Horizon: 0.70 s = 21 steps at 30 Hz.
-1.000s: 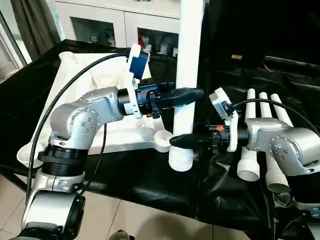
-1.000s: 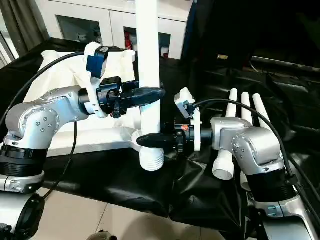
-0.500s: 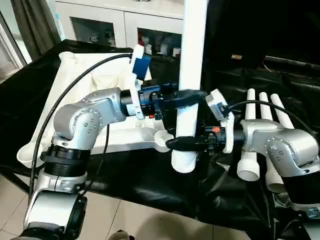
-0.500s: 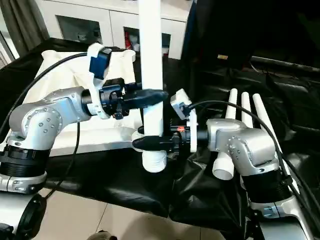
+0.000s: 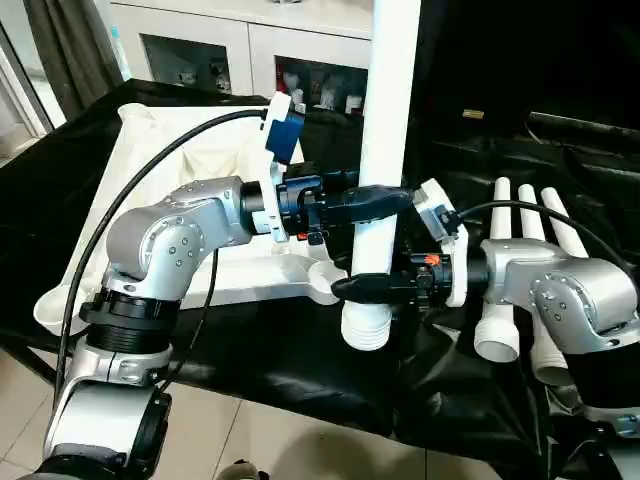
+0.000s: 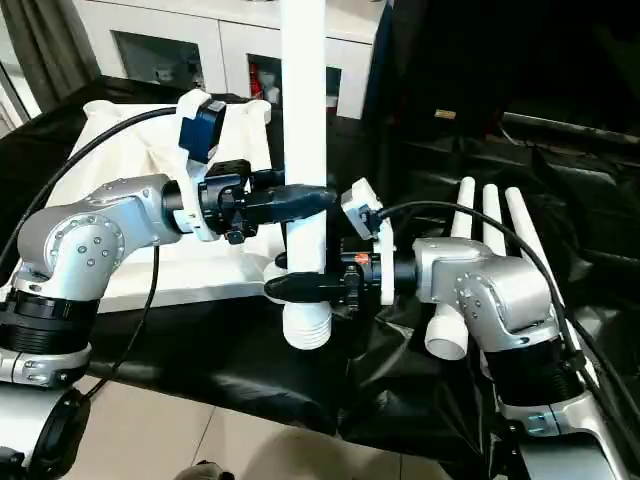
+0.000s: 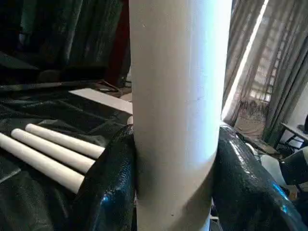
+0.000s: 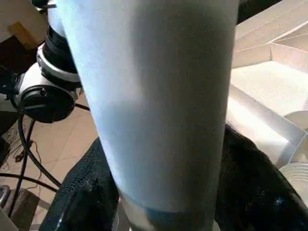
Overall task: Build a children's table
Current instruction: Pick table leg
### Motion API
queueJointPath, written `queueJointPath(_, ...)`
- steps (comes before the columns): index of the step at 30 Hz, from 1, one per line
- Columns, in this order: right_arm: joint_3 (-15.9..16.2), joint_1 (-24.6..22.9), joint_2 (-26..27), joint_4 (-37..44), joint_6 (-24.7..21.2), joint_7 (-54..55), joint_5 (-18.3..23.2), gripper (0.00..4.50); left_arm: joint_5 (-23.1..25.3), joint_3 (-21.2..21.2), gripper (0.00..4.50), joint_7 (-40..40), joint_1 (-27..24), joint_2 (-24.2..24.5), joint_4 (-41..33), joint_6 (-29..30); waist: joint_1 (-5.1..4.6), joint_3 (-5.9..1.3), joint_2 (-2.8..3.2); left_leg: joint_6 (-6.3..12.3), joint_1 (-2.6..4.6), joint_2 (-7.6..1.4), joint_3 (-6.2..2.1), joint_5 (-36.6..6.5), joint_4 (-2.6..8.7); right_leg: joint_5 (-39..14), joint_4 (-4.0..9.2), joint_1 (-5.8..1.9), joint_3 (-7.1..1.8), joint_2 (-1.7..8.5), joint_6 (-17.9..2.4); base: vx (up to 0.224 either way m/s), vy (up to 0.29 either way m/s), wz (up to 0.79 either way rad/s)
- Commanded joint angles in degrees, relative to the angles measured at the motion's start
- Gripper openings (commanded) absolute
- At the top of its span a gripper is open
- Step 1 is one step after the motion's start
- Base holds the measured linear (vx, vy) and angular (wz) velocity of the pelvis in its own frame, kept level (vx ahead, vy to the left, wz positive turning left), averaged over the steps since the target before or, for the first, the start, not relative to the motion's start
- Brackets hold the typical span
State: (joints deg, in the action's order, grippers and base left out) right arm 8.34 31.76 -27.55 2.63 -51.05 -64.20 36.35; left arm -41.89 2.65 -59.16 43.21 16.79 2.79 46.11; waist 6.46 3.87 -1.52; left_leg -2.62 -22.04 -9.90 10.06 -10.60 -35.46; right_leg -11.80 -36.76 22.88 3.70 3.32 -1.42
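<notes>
A: What's different from a second ago?

B: The upright leg (image 5: pixel 385 140) and the left gripper sit a little further from the table top's corner; the right arm has swung in closer to the leg, and its fingers now bracket the tube more squarely.

A: Start with the big things.

B: The black-draped work surface (image 5: pixel 300 360) carries the white table top (image 5: pixel 150 190), lying ribbed side up on the robot's left. A round corner socket (image 5: pixel 322 272) sits at its near corner, just beside the leg's threaded end (image 5: pixel 366 328), which hangs over the cloth. Behind stands a white cabinet (image 5: pixel 250 45) with glass doors.

A: And the other legs?

B: Three spare legs (image 5: pixel 520 260) lie side by side on the cloth, to the right, well apart from the held one.

A: The grippers?

B: The left gripper (image 5: pixel 375 197) is clamped on the leg, a finger (image 7: pixel 108 183) pressed against each side. The right gripper (image 5: pixel 372 286) grips the same leg lower down, just above the threads, fingers (image 8: pixel 84 192) hugging both sides.
</notes>
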Motion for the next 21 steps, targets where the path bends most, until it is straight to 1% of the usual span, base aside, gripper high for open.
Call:
queueJointPath(1,-0.42,-0.22,-0.92,1.48,-0.28,-0.03,0.34,2.75,0.13,0.26,1.84,-0.64,1.21,0.10,-0.34,-0.65,0.09,-4.59,0.15,0.30,1.03,-3.21,-1.10,-4.55,3.78,-4.64,4.13,-3.61,-3.22,5.10,-12.13,0.000,0.000,0.00)
queueJointPath(3,0.04,-0.71,-1.42,1.85,-0.20,-0.11,0.04,2.75,0.38,0.30,1.84,-0.50,1.22,0.05,-0.18,-1.04,0.10,-4.59,0.01,0.44,0.97,-3.18,-1.08,-4.29,3.74,-4.23,4.10,-3.65,-3.24,5.10,-12.03,0.000,0.000,0.00)
queueJointPath(4,0.33,-1.03,-1.66,2.08,-0.08,-0.20,-0.14,2.46,0.38,0.23,1.84,-0.32,1.21,-0.10,-0.08,-1.14,0.06,-4.60,-0.08,0.57,0.96,-3.17,-1.07,-4.17,3.74,-4.18,4.12,-3.64,-3.24,5.07,-11.99,0.000,0.000,0.00)
queueJointPath(6,0.55,-1.39,-1.77,2.30,-0.10,-0.17,-0.20,2.36,0.42,0.20,1.84,-0.20,1.20,-0.25,0.03,-1.24,0.11,-4.59,-0.02,0.64,0.96,-3.13,-1.04,-4.24,3.70,-4.67,4.19,-3.62,-3.24,5.12,-11.97,0.000,0.000,0.00)
queueJointPath(7,0.68,-1.52,-1.80,2.34,-0.07,-0.15,-0.27,2.26,0.43,0.18,1.84,-0.17,1.21,-0.31,0.08,-1.27,0.08,-4.55,-0.09,0.65,0.96,-3.17,-1.04,-4.34,3.73,-5.02,4.21,-3.56,-3.24,5.10,-11.96,0.000,0.000,0.00)
queueJointPath(9,0.76,-1.58,-1.84,2.33,-0.07,-0.16,-0.30,2.05,0.40,0.11,1.84,-0.12,1.23,-0.44,0.12,-1.30,0.07,-4.57,-0.04,0.57,0.98,-3.18,-1.07,-4.42,3.72,-5.31,4.24,-3.59,-3.23,5.11,-11.82,0.000,0.000,0.00)
queueJointPath(12,0.76,-1.64,-1.86,2.33,-0.11,-0.13,-0.23,2.00,0.43,0.10,1.84,-0.03,1.22,-0.57,0.10,-1.37,0.07,-4.55,-0.05,0.56,0.98,-3.19,-1.08,-4.54,3.73,-5.60,4.25,-3.56,-3.21,5.12,-11.77,0.000,0.000,0.00)
queueJointPath(14,0.77,-1.76,-1.88,2.48,-0.19,-0.06,-0.10,1.95,0.37,0.14,1.84,-0.01,1.15,-0.63,-0.02,-1.39,0.06,-4.61,-0.04,0.68,0.94,-3.20,-1.10,-4.13,3.72,-4.90,4.14,-3.58,-3.20,5.07,-11.89,0.000,0.000,0.00)
queueJointPath(21,0.75,-2.03,-1.77,2.71,-0.22,0.14,0.14,1.93,0.40,-0.06,1.84,-0.10,0.97,-0.82,-0.20,-2.15,0.11,-4.56,-0.04,0.74,0.90,-3.15,-1.06,-4.34,3.69,-5.33,4.22,-3.61,-3.21,5.12,-11.86,0.000,0.000,0.00)
